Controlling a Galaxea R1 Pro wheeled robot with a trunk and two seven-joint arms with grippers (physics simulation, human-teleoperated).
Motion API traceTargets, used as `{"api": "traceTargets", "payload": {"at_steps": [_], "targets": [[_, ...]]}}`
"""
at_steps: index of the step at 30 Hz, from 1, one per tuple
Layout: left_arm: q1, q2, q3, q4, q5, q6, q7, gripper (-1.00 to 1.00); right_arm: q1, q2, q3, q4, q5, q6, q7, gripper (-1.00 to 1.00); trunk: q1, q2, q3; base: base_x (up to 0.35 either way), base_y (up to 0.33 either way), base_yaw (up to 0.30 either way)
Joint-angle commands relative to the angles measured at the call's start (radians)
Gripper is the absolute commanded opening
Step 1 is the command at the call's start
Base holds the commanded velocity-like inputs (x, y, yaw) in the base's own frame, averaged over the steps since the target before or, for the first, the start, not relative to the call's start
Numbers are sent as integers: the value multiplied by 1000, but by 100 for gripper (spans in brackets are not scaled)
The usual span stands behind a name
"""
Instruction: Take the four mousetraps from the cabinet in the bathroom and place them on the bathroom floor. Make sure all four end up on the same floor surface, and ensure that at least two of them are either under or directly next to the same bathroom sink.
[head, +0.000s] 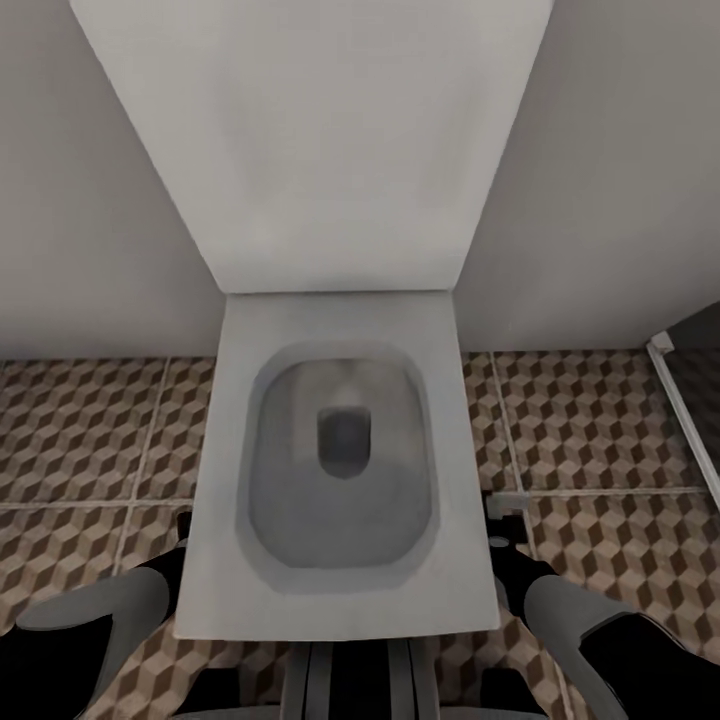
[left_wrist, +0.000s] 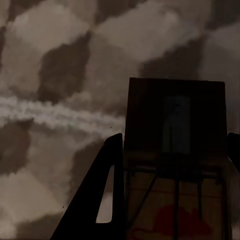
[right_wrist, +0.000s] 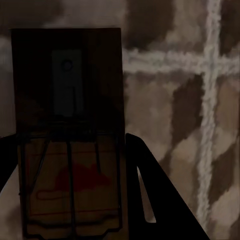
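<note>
My left fingers (left_wrist: 172, 195) clench one mousetrap (left_wrist: 175, 150), my right fingers (right_wrist: 70, 185) another (right_wrist: 67, 125) — both above the bathroom floor (head: 600, 420). I should turn from the toilet (head: 335, 480) toward the sink, wrists level.

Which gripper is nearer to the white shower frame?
Right. The right gripper is between the white shower frame and white square toilet; the left gripper is beyond it.

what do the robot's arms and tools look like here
In the head view, both arms have smooth, rounded light grey shells over black sections, ending in black wrist parts beside the white toilet. The left arm and right arm look alike. The left tool and right tool have flat, matte black, wedge-shaped fingers, each with a narrow slot cut through. No cables or markings are visible.
</note>
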Motion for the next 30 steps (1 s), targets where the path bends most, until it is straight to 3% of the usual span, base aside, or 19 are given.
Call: {"api": "traceTargets", "payload": {"at_steps": [1,20,21,22,30], "targets": [[0,0,0,0,-2,0,3,-100,1,0,-2,3,-24,0,0,-100,1,0,-4,0,0,0],[0,0,0,1,-2,-5,11,-100,1,0,-2,2,-24,0,-3,-100,2,-1,-12,0,0,0],[0,0,0,1,-2,-5,11,100,1,0,-2,2,-24,0,-3,-100,2,-1,-12,0,0,0],[0,0,0,1,-2,-4,11,100,1,0,-2,2,-24,0,-3,100,2,-1,-12,0,0,0],[0,2,1,1,-2,-4,12,100,1,0,-2,2,-24,0,-3,100,2,-1,-12,0,0,0]]}}
